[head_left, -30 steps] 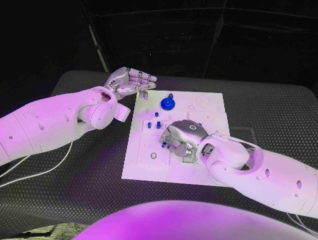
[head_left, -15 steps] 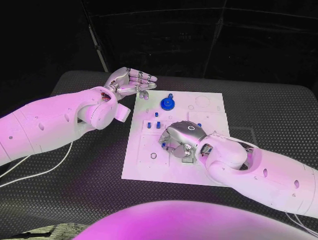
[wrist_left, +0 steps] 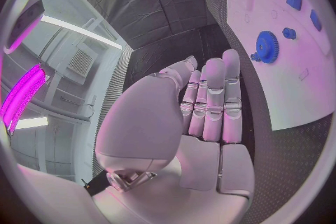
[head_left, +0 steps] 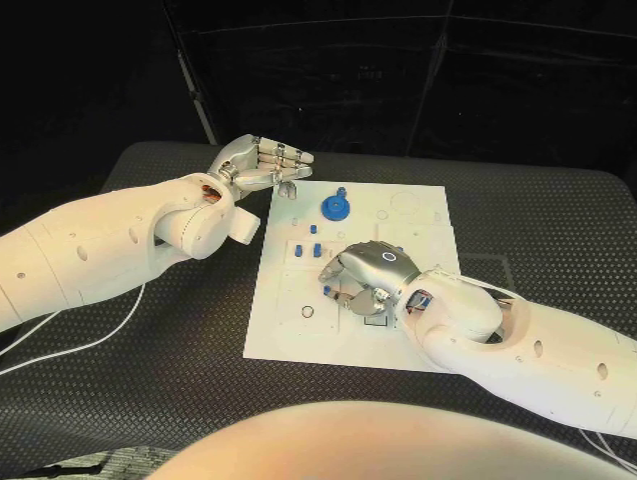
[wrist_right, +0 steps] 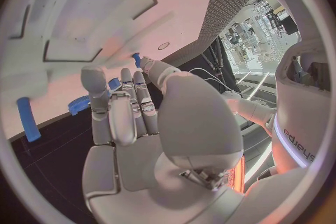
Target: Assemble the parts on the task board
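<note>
right hand (head_left: pixel 372 278) palm-down over mid task board (head_left: pixel 422 205), fingers curled, likely seating a small part; contents cannot tell | left hand (head_left: pixel 265 163) parked off board's far-left corner, fingers pressed together, empty, keeping clear | blue gear (head_left: pixel 336 207) on board's far half, small blue parts (head_left: pixel 311 248) between gear and right hand | worktop (head_left: pixel 174 330) black

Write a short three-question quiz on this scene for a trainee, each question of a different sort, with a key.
1. True or false: the blue gear lies on the task board.
2. Which hand is over the middle of the board? A) left hand B) right hand C) neither
3. Fill in: the left hand is off the board, above its far ______ corner in the head view.

Key
1. True; it lies flat near the board's far edge.
2. B; the right hand is low over the middle, palm down. Whether it holds a part cannot be told.
3. Left; its fingers are held straight and it holds nothing.
</note>
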